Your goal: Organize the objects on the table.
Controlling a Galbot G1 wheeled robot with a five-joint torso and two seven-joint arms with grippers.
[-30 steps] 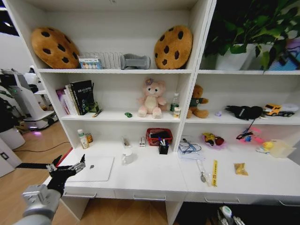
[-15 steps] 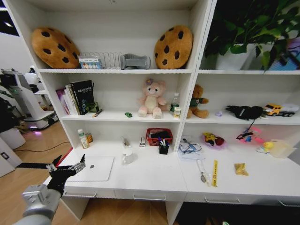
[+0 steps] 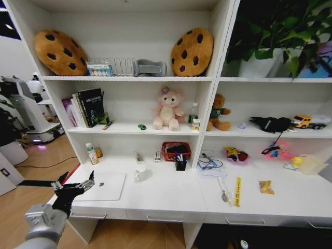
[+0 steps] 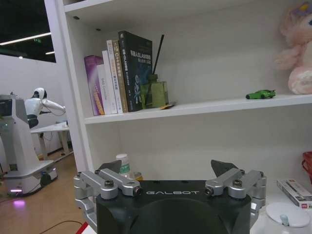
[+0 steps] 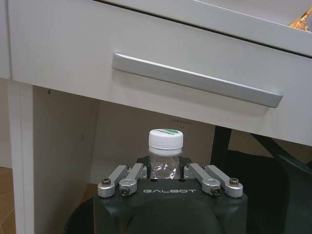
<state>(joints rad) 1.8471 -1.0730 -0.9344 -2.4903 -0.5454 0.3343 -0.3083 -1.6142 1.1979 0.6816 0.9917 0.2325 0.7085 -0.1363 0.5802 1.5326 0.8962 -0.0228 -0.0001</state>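
Beside the slim silver laptop (image 3: pixel 101 186) on the long white table (image 3: pixel 171 194), the left hand (image 3: pixel 72 189) hovered with fingers apart, seemingly poised to grasp. Below the table's drawer handle (image 5: pixel 195 80), the right hand (image 5: pixel 168 171) was clamped on a small clear bottle (image 5: pixel 165 155).

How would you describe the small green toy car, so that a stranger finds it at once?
Look at the white shelving unit above the desk. On its middle shelf, left of the pink plush bear, stands the green toy car, the only tiny green thing alone on bare shelf.

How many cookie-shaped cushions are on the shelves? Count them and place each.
2, both on the top shelf: one cookie cushion leans at the left end, the other cookie cushion stands at the right end by the divider. None seems hidden.
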